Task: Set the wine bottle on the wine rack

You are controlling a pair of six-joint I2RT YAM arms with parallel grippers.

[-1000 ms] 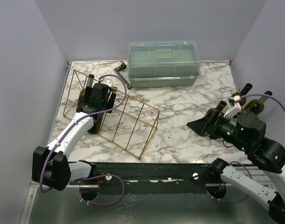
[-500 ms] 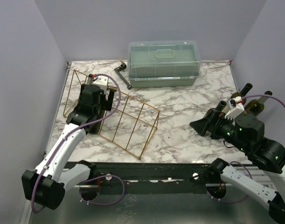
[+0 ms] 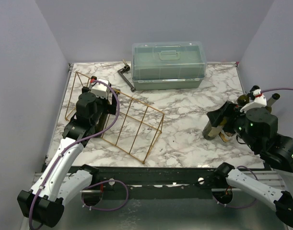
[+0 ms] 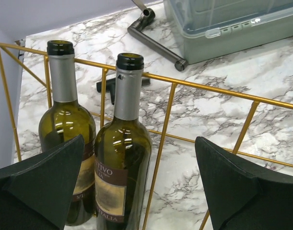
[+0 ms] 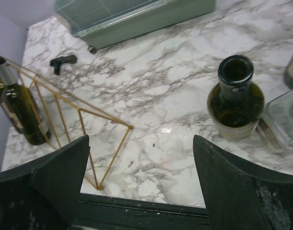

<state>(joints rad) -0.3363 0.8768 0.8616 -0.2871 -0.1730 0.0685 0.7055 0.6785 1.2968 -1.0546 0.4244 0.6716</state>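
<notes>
The gold wire wine rack (image 3: 136, 125) lies on the left of the marble table. In the left wrist view two green wine bottles, one (image 4: 121, 158) with a maroon label and another (image 4: 65, 120) to its left, stand upright among the rack's bars (image 4: 208, 88). My left gripper (image 4: 139, 141) is open just short of them and holds nothing. It shows above the rack in the top view (image 3: 99, 112), where the arm hides most of both bottles. My right gripper (image 5: 141, 139) is open and empty. An uncapped bottle (image 5: 235, 98) stands to its right, also seen from above (image 3: 211, 132).
A translucent green lidded box (image 3: 168, 64) stands at the back. A black crank tool (image 3: 127, 77) lies left of it. More bottles (image 3: 275, 97) stand at the right edge. A clear plastic piece (image 5: 285, 120) lies right of the uncapped bottle. The table's front edge (image 5: 151, 206) is below my right gripper.
My left gripper has risen near the bottles in the rack, open. My right arm has risen and tilted its gripper down beside the uncapped bottle.
</notes>
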